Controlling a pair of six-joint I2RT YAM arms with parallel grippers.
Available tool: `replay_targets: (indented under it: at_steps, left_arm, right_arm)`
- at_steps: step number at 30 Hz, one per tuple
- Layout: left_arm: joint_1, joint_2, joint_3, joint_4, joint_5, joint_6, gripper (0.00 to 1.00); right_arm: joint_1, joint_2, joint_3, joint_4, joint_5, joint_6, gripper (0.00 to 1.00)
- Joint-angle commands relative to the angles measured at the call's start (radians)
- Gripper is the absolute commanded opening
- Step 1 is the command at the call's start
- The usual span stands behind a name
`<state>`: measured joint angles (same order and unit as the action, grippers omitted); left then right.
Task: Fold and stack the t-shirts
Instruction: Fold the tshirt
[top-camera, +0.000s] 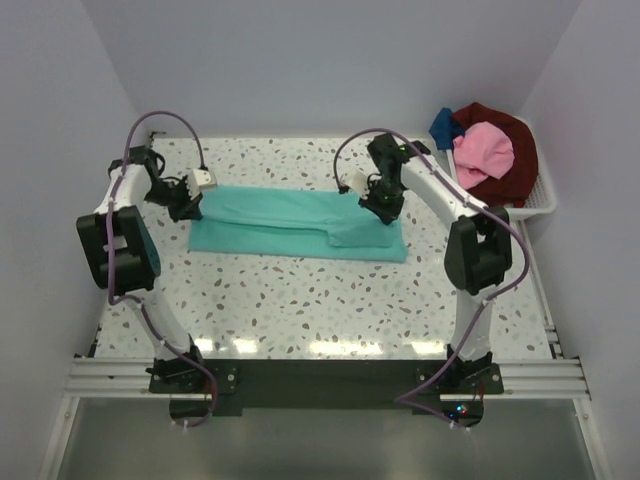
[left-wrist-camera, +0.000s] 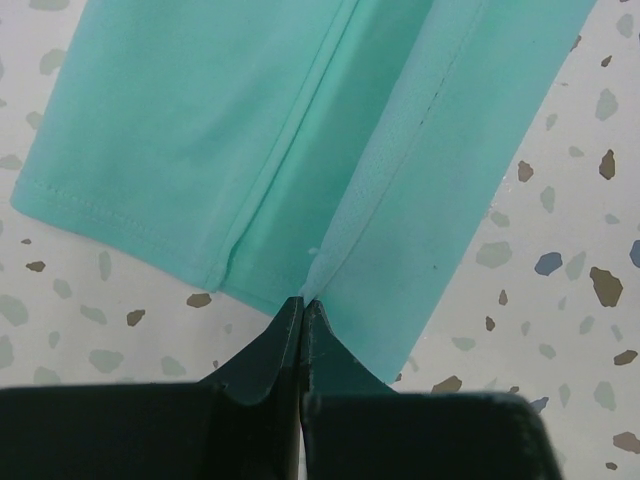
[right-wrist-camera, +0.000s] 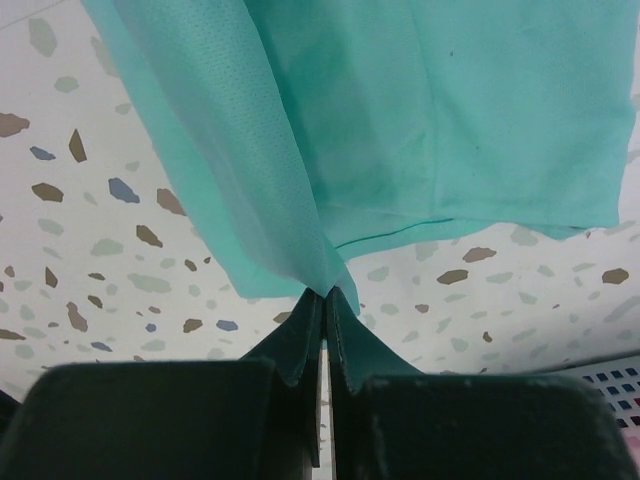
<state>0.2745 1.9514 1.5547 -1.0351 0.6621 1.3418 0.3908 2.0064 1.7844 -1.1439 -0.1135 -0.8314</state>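
teal tee (top-camera: 300, 222): we see it spread on the table (top-camera: 300, 300), left of the basket (top-camera: 540, 200), part-folded lengthwise.
L gripper (left-wrist-camera: 303, 305): jaws together, clamped on teal tee's edge at the end farthest from basket.
R gripper (right-wrist-camera: 325, 295): jaws together, pinching a raised fold of teal tee at the end nearer basket.
pink tee (top-camera: 484, 150): in basket, top of pile.
dark red tee (top-camera: 520, 165): in basket, under pink tee.
blue tee (top-camera: 443, 127): we spot it at basket's far-left corner, mostly hidden.
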Motion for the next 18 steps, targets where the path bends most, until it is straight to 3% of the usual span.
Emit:
replay_targets:
  at_steps: [1,18]
  left_arm:
    - [0.008,0.026,0.044,0.024,0.025,-0.021,0.0]
    - [-0.006,0.089,0.001,0.112,-0.022,-0.079,0.0]
  right_arm:
    - [-0.004,0.031,0.061,-0.033,0.023,-0.015,0.0]
    - [-0.013,0.161,0.11,0.038,0.074,0.006,0.0]
